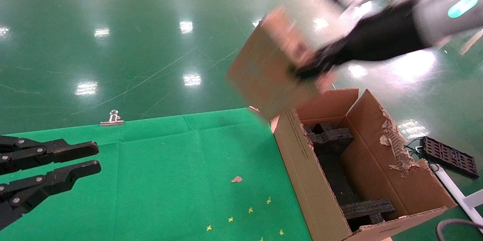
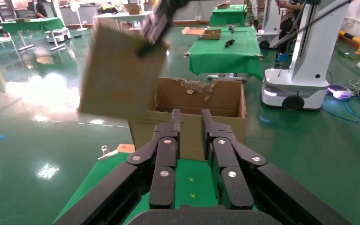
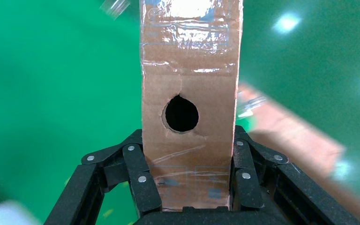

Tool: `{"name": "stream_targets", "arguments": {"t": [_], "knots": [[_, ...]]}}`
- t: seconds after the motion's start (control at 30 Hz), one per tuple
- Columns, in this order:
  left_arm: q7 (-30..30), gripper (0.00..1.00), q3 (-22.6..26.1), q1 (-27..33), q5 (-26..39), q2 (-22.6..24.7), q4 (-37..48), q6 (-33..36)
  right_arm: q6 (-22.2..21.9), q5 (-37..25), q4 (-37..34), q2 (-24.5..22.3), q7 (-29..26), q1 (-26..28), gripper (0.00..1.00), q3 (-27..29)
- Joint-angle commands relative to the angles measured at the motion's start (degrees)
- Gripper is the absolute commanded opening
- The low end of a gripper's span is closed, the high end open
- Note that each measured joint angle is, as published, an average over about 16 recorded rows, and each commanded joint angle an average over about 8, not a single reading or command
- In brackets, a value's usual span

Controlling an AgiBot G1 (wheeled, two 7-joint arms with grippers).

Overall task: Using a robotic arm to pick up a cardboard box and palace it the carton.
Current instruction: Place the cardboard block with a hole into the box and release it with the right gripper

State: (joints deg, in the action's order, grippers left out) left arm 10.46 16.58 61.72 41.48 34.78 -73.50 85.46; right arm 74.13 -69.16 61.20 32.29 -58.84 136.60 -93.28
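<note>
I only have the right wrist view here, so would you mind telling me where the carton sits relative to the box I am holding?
Observer: In the head view, the carton stands open on the table's right end, below the cardboard box held by the right gripper.
Operator: Thank you. What is inside the carton?
Observer: Black foam inserts sit at both ends, with a gap between them.
Operator: And where is the left gripper, if I may ask?
Observer: The left gripper hangs nearly closed over the green table, holding nothing, well away from the carton.
</note>
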Motion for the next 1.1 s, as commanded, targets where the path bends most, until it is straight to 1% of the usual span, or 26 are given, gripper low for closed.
{"name": "stream_targets", "arguments": {"t": [0.03,0.17,0.2,0.23,0.33,0.43,0.47,0.5,0.63,0.77,0.9,1.1], "knots": [[0.00,0.00,0.01,0.00,0.00,0.00,0.00,0.00,0.42,-0.16,-3.72,-1.43,2.71,2.31,0.00,1.27],[-0.01,0.00,0.02,0.00,-0.01,-0.01,0.00,-0.01,2.00,-4.00,-10.01,-3.36,4.77,5.02,0.00,0.83],[-0.01,0.05,0.03,0.01,-0.02,-0.01,0.00,-0.01,2.46,-5.03,-11.38,-3.79,5.01,5.41,0.00,0.51],[-0.01,0.14,0.03,0.01,-0.02,-0.01,0.00,-0.01,2.95,-6.02,-12.73,-4.18,5.18,5.70,0.00,0.14],[-0.02,0.51,0.04,0.01,-0.03,-0.02,0.00,-0.02,4.50,-8.42,-16.31,-5.19,5.44,5.65,0.00,-1.14],[-0.03,0.88,0.05,0.01,-0.03,-0.02,0.00,-0.02,5.86,-9.48,-19.36,-5.88,5.34,4.15,0.00,-2.48],[-0.03,0.96,0.05,0.01,-0.04,-0.02,0.00,-0.02,6.21,-9.49,-20.39,-6.04,5.21,3.32,0.00,-2.89],[-0.03,1.00,0.06,0.01,-0.04,-0.02,0.00,-0.02,6.47,-9.36,-21.42,-6.17,5.01,2.35,0.00,-3.28],[-0.04,1.00,0.07,0.02,-0.05,-0.03,0.00,-0.03,6.52,-8.33,-25.66,-6.01,3.88,-1.97,0.00,-4.55],[-0.04,1.00,0.08,0.02,-0.06,-0.04,0.00,-0.04,5.16,-7.85,-29.47,-5.02,3.10,-5.98,0.00,-5.55],[-0.05,1.00,0.10,0.02,-0.07,-0.04,0.00,-0.04,3.74,-7.69,-32.46,-3.77,3.27,-9.26,0.00,-6.25],[-0.06,1.00,0.12,0.03,-0.08,-0.05,0.00,-0.05,2.74,-7.28,-37.07,-1.39,3.95,-13.48,0.00,-7.00]]}}
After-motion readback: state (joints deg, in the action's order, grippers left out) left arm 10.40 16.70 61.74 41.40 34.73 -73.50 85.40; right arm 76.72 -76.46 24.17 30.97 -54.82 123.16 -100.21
